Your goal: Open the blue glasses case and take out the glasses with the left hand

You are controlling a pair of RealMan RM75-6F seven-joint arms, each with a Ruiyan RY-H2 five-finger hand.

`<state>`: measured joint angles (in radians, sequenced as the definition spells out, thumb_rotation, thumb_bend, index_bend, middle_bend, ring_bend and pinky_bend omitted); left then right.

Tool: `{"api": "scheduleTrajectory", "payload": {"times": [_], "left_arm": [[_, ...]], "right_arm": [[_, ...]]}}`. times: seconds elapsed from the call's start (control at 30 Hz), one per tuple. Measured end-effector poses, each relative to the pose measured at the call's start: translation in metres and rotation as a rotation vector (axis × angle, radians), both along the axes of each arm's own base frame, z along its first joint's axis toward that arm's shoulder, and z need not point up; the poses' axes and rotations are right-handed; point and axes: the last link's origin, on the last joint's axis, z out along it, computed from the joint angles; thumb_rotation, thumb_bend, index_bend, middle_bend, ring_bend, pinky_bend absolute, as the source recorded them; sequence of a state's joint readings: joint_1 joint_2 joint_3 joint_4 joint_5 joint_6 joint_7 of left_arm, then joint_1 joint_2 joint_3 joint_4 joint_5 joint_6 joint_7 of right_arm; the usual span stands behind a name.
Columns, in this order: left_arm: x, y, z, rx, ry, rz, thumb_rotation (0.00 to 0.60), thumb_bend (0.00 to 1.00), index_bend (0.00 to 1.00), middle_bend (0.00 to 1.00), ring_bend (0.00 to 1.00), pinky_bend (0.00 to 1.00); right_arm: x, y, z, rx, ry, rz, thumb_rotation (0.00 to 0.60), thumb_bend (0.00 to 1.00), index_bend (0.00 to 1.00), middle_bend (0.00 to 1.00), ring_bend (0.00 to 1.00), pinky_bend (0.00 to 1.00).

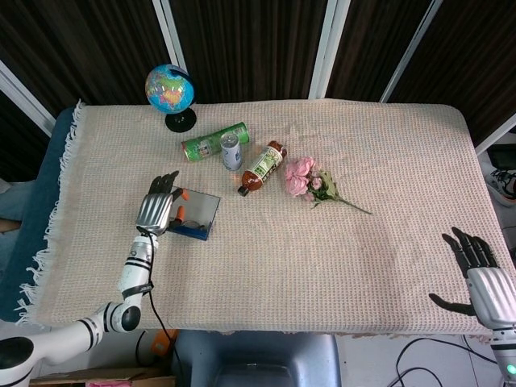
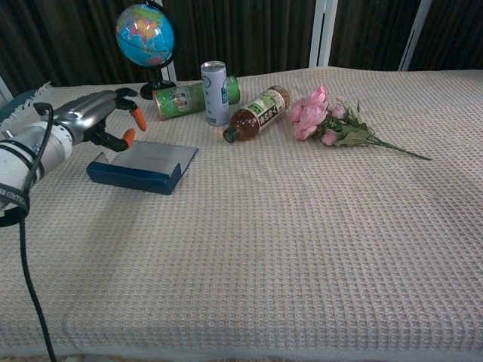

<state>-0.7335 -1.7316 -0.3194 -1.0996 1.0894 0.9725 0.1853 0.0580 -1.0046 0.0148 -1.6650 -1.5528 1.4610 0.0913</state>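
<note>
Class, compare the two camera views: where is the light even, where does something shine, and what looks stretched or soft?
Head view: even, soft light on the table cloth, faint shadows. Chest view: the open blue glasses case lid shows a grey sheen; the left hand and forearm loom large at the edge, slightly soft.
</note>
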Motion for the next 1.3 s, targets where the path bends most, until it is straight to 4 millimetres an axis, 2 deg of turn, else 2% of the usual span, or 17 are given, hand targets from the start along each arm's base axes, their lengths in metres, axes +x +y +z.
{"api": "scheduleTrajectory", "payload": {"times": [0.2,0.3,0.7,1.07,1.3], "left_arm": [[-0.022,-0.02,0.009,-0.055,0.059,0.025,0.6,0.66,0.36,0.0,0.0,0.0],[-0.032,-0.026,0.01,-0.062,0.085,0.033,0.6,0.64,0.36,0.0,0.0,0.0],[-0.062,-0.029,0.013,-0.072,0.116,0.084,0.6,0.62,0.37,0.0,0.0,0.0],[-0.07,-0.039,0.011,-0.092,0.137,0.074,0.6,0.64,0.42,0.0,0.0,0.0],[-0.071,-0.061,0.013,-0.123,0.151,0.031,0.6,0.68,0.45,0.0,0.0,0.0]], "right_arm": [[0.001,0.001,-0.002,0.009,0.008,0.004,0.6,0.06,0.0,0.0,0.0,0.0],[0.001,0.001,-0.004,0.013,0.013,0.005,0.6,0.06,0.0,0.0,0.0,0.0],[0.003,0.001,-0.006,0.012,0.022,0.01,0.6,0.06,0.0,0.0,0.0,0.0],[0.003,0.001,-0.007,0.011,0.025,0.013,0.6,0.06,0.0,0.0,0.0,0.0],[0.004,0.002,-0.006,0.012,0.02,0.017,0.6,0.06,0.0,0.0,0.0,0.0]]}}
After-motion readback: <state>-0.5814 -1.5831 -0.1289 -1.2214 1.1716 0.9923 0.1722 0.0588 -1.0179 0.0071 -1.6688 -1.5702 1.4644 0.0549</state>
